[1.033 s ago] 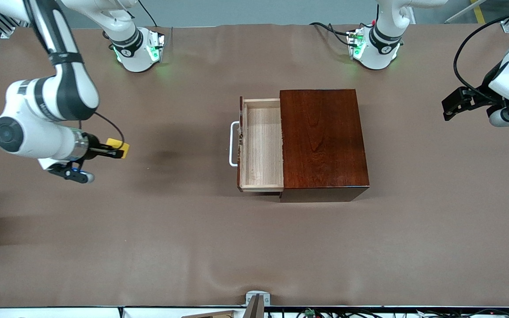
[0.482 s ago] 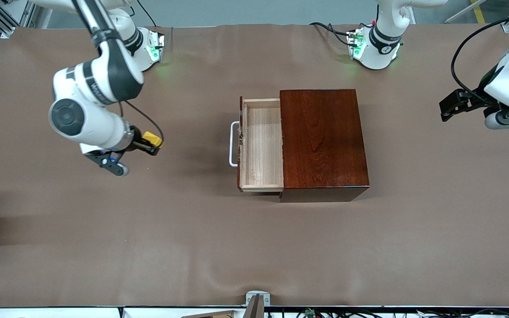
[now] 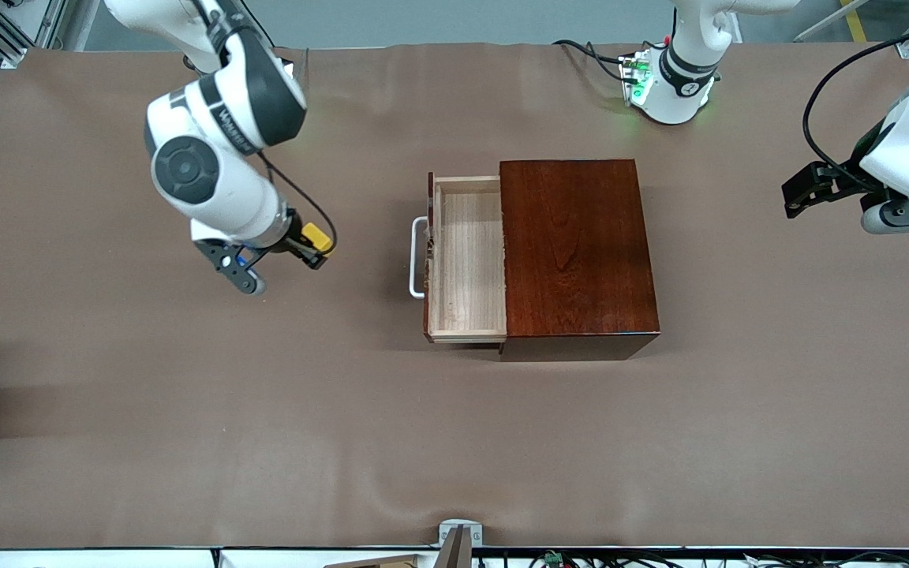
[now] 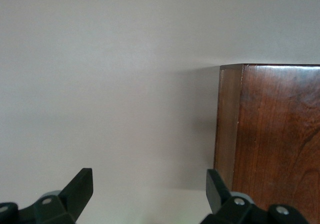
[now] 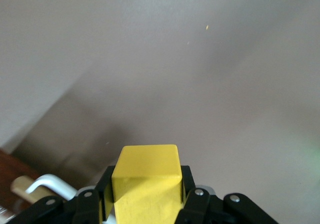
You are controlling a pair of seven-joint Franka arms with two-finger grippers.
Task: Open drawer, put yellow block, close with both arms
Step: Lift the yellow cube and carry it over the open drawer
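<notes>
Right gripper [image 3: 314, 251], clamped on the yellow block [image 3: 317, 236], hangs over bare table toward the right arm's end, short of the drawer [image 3: 466, 260], whose tray stands pulled out of the dark wooden box [image 3: 577, 252] with its white handle [image 3: 417, 258] facing the block. Left gripper [image 3: 806, 189] waits over the table's other end. Carry the block over the handle and front panel, centre it above the tray, then lower before letting go.

From the left wrist, fingers [image 4: 80, 186] are spread wide, empty, beside the box corner [image 4: 270, 134].

From the right wrist, the block [image 5: 146, 181] sits squarely between the pads; the handle [image 5: 50, 183] shows ahead.
</notes>
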